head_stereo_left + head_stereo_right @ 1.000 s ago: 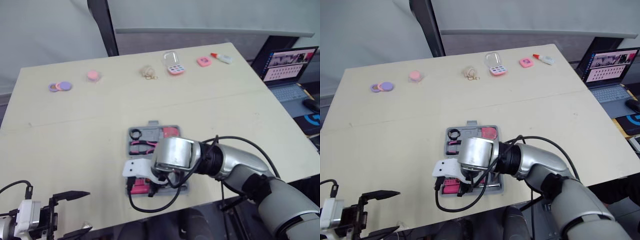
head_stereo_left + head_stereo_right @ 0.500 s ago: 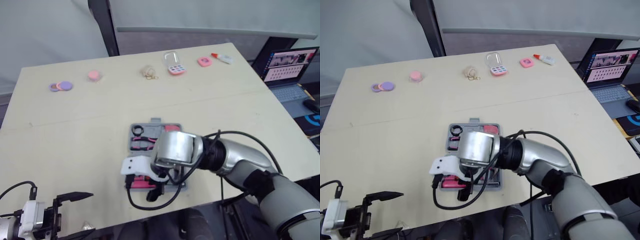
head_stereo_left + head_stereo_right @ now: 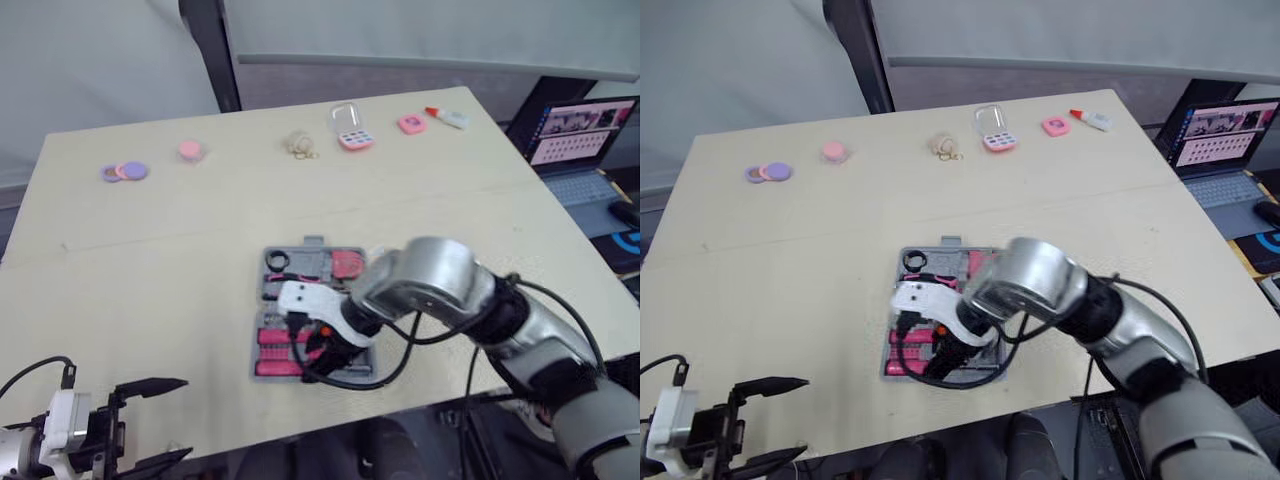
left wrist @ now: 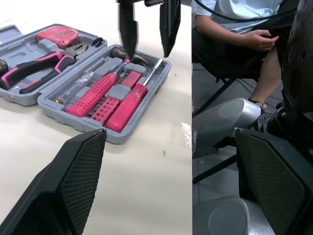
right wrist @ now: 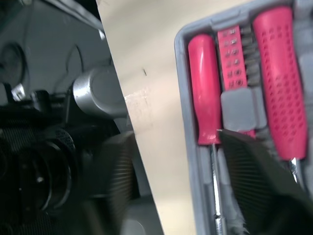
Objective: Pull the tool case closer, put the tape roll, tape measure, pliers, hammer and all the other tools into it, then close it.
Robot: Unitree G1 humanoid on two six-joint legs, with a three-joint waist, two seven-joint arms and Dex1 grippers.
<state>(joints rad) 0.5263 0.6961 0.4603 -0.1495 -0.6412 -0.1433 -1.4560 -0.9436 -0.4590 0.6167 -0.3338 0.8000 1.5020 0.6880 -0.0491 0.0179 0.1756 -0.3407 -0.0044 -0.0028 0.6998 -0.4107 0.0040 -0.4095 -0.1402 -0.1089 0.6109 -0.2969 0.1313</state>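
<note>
The grey tool case [image 3: 312, 244] lies open near the table's front edge. Its far half holds the black tape roll [image 3: 277, 262], the pink tape measure [image 3: 347, 264] and the pink-handled pliers [image 4: 34, 73]. Pink-handled tools [image 4: 93, 93] fill the near half. My right gripper [image 3: 312, 348] hangs open just over that near half, fingers [image 4: 128, 24] pointing down at the handles [image 5: 205, 98]. My left gripper [image 3: 158, 424] is open and empty, low over the table's front left edge.
Small items line the far edge: purple and pink discs [image 3: 122, 171], a pink round piece [image 3: 190, 150], a pink keypad case [image 3: 350, 136] and a glue bottle [image 3: 444, 117]. A laptop [image 3: 572, 135] sits at the right. A seated person [image 4: 244, 29] is beside the table.
My right arm has swung and its wrist has turned, so the gripper now sits further over the case's near half. The left gripper has hardly moved.
</note>
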